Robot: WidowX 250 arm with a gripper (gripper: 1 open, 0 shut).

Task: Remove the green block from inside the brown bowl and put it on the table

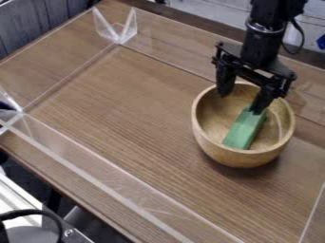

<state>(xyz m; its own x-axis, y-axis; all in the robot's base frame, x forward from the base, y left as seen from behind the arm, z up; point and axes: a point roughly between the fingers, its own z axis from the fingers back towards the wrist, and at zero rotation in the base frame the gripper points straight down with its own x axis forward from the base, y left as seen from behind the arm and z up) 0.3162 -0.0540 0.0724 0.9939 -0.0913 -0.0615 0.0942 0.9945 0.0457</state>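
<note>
The green block (245, 129) lies tilted inside the brown bowl (216, 142), leaning on its right inner wall. The bowl stands on the table (114, 114) at the right side. My gripper (248, 95) points straight down over the bowl's far half, its dark fingers spread wide with nothing between them. One fingertip (225, 92) hangs at the bowl's far-left rim and the other (264, 106) just above the block's upper end. I cannot tell whether that fingertip touches the block.
Low clear acrylic walls (76, 161) run along the table's edges, with a clear bracket (117, 28) at the far corner. Bare wood stretches left of the bowl. Dark equipment sits past the near-left edge.
</note>
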